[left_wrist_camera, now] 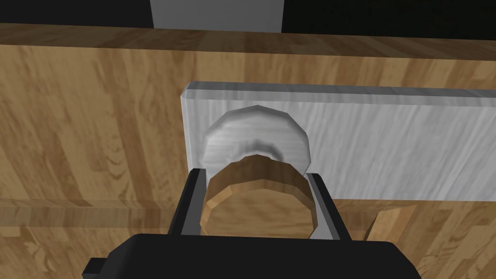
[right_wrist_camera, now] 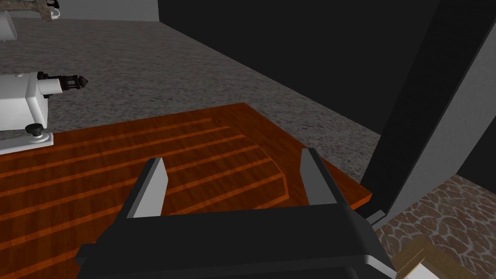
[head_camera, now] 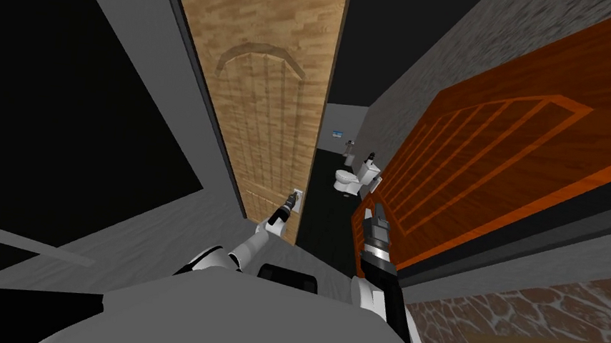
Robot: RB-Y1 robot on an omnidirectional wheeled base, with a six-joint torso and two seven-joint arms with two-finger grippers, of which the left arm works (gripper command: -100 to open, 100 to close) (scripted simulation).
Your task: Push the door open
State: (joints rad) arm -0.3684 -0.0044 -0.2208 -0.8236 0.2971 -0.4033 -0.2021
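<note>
Two thin fingers point(left_wrist_camera: 323, 196) of the left gripper point(left_wrist_camera: 256, 175) clamp the sides of a round, faceted wooden knob point(left_wrist_camera: 259, 213). The knob juts straight out from a streaked grey rosette on a long flat plate point(left_wrist_camera: 387, 145). That arm stretches forward to the pale, plank-grained door point(head_camera: 263, 89), which has an arched panel. The door stands tall just ahead, seemingly ajar, its knob edge beside a narrow gap showing a white toilet point(head_camera: 348, 180). The right gripper point(right_wrist_camera: 233, 159) is spread wide and empty, raised near a red-brown slatted door point(head_camera: 514, 154).
</note>
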